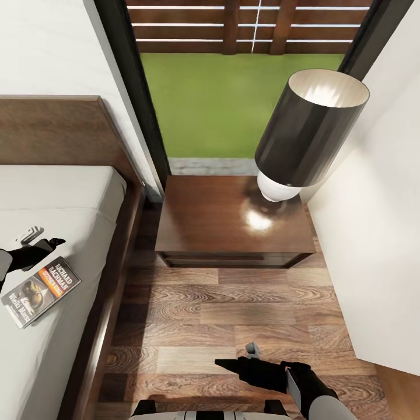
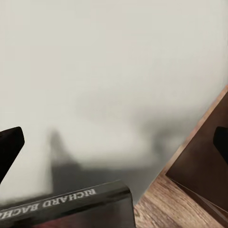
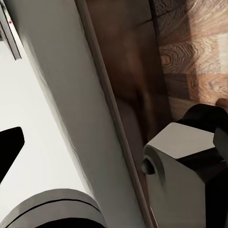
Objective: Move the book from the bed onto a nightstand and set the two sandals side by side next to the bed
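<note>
While the book [image 1: 41,290] lay on the bed [image 1: 64,198], the left gripper [image 1: 44,238] was held wide just beyond it. The right gripper [image 1: 239,357], spread wide, was held over the floor [image 1: 233,309].

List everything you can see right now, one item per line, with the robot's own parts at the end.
Dark paperback book with orange band: one, on the mattress near the bed's edge.
Pale grey-white mattress: one, on a dark brown wooden bed frame, view's left.
Glossy dark-brown wooden nightstand: one, beside the bed, below the window.
Black-shaded lamp with white round base: one, on the nightstand's far right corner.
Brown wood-plank floor: between bed and white wall.
Black-framed window: one, showing lawn and fence.
Left tool: black, just above the mattress, beside the book.
Right tool: black, over the floor.
</note>
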